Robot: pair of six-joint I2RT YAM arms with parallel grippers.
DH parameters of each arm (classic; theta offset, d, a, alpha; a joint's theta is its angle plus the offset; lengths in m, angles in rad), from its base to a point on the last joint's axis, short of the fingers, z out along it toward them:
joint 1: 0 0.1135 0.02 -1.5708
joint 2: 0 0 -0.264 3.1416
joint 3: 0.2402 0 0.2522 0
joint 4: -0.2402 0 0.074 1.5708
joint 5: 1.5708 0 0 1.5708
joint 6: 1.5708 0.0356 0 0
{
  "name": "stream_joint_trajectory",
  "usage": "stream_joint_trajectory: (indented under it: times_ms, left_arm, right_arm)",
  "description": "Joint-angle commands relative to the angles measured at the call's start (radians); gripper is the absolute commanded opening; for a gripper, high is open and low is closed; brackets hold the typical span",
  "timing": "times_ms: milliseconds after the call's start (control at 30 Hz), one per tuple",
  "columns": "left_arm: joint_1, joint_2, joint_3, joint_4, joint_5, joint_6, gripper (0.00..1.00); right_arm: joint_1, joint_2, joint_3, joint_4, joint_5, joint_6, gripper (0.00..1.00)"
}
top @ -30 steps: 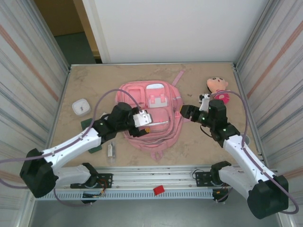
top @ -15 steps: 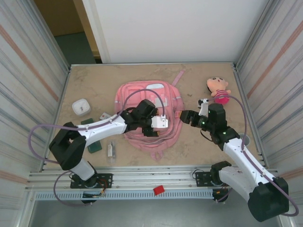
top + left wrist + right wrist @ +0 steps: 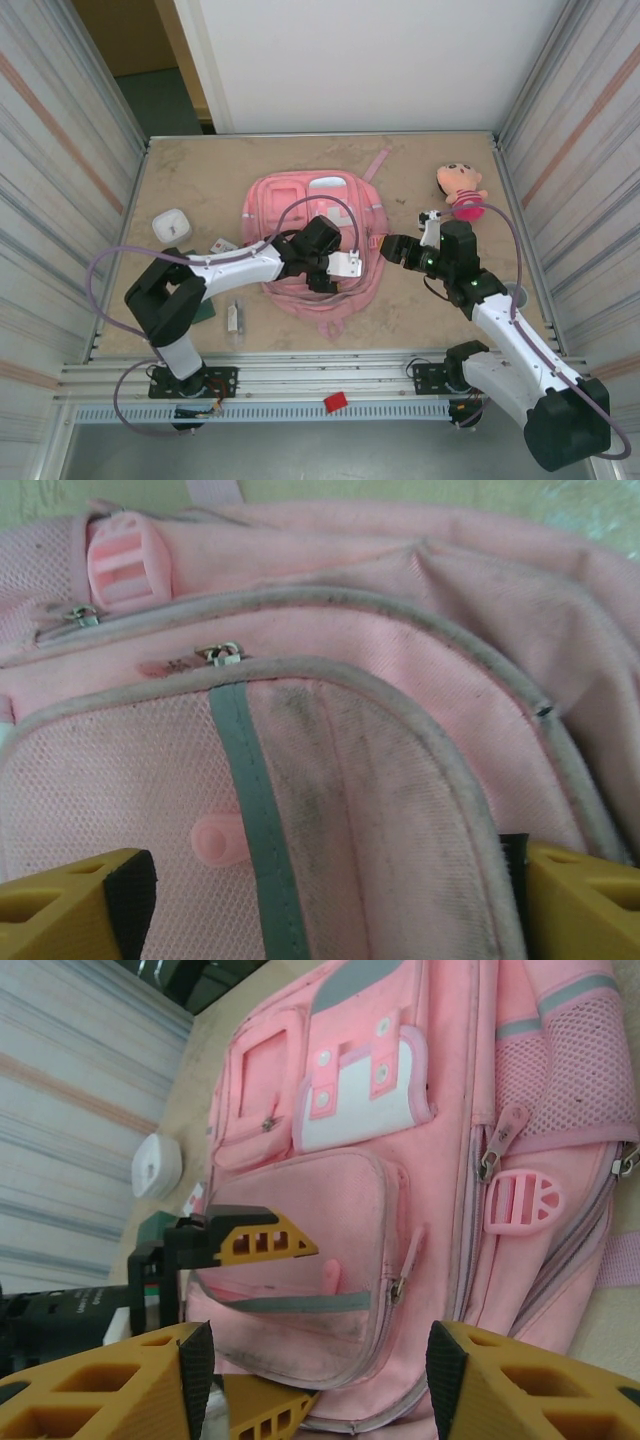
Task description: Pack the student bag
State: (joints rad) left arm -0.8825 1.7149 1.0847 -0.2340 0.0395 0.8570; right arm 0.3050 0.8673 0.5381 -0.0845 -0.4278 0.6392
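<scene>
The student bag [image 3: 300, 200] is lying face-up, long axis running near-to-far, top pointing toward the near side. The left pincer [image 3: 322, 875], released, is straddling its front pocket [image 3: 320, 1200]; the right pincer [image 3: 318, 1360] is hovering released.

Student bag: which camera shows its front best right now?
Right wrist: the student bag faces that camera, with its white panel and front pocket plain. Top external gives the whole outline, but the left arm crosses its near half. Left wrist sees a close patch of mesh pocket.

Student bag [image 3: 285, 200] mid-table [image 3: 200, 165], doll [image 3: 459, 186] to its right, small case [image 3: 172, 226] to its left.
</scene>
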Motion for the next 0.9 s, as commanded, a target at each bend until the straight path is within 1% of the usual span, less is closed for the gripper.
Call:
stream_joint_trajectory:
  times_ms: [0,67,100,133,200,233,300,400,500,567,600,667,767,867]
  left_arm:
    - [-0.004,0.032,0.021,0.014,-0.116,0.016,0.74]
    - [-0.008,0.017,0.005,0.039,-0.129,0.009,0.52]
    - [-0.012,-0.005,-0.008,0.054,-0.115,0.009,0.4]
    - [-0.012,-0.031,-0.022,0.064,-0.085,0.014,0.32]
    - [-0.009,-0.1,-0.058,0.089,-0.003,0.021,0.14]
    - [-0.005,-0.13,-0.071,0.103,0.027,0.018,0.09]
    - [0.014,-0.188,-0.079,0.08,0.118,0.017,0.05]
    - [0.059,-0.26,-0.07,0.01,0.257,0.012,0.04]
    - [0.111,-0.329,-0.077,-0.027,0.421,0.021,0.05]
    - [0.158,-0.364,-0.083,-0.039,0.539,0.036,0.05]
    - [0.177,-0.378,-0.08,-0.062,0.577,0.056,0.05]
    - [0.203,-0.401,-0.072,-0.113,0.609,0.098,0.05]
    - [0.221,-0.43,-0.075,-0.152,0.612,0.143,0.05]
    - [0.238,-0.445,-0.077,-0.166,0.635,0.157,0.05]
  right_arm:
    - [-0.006,-0.021,-0.013,0.0,-0.012,-0.01,0.59]
    - [-0.006,-0.025,-0.016,-0.001,-0.011,-0.011,0.59]
    - [-0.006,-0.028,-0.017,-0.003,-0.008,-0.013,0.59]
    - [-0.006,-0.03,-0.019,-0.005,-0.004,-0.013,0.6]
    - [-0.007,-0.039,-0.023,0.001,-0.005,-0.016,0.59]
    - [-0.007,-0.043,-0.022,0.008,-0.009,-0.019,0.59]
    - [-0.011,-0.04,-0.02,0.022,-0.023,-0.028,0.6]
    - [-0.027,-0.002,-0.006,0.032,-0.064,-0.065,0.62]
    - [-0.062,0.073,0.014,0.062,-0.092,-0.074,0.65]
    - [-0.089,0.132,0.026,0.126,-0.148,-0.064,0.67]
    - [-0.095,0.173,0.034,0.158,-0.175,-0.064,0.67]
    - [-0.099,0.251,0.064,0.207,-0.232,-0.086,0.69]
    - [-0.101,0.365,0.117,0.248,-0.308,-0.125,0.81]
    - [-0.099,0.476,0.17,0.289,-0.388,-0.151,0.84]
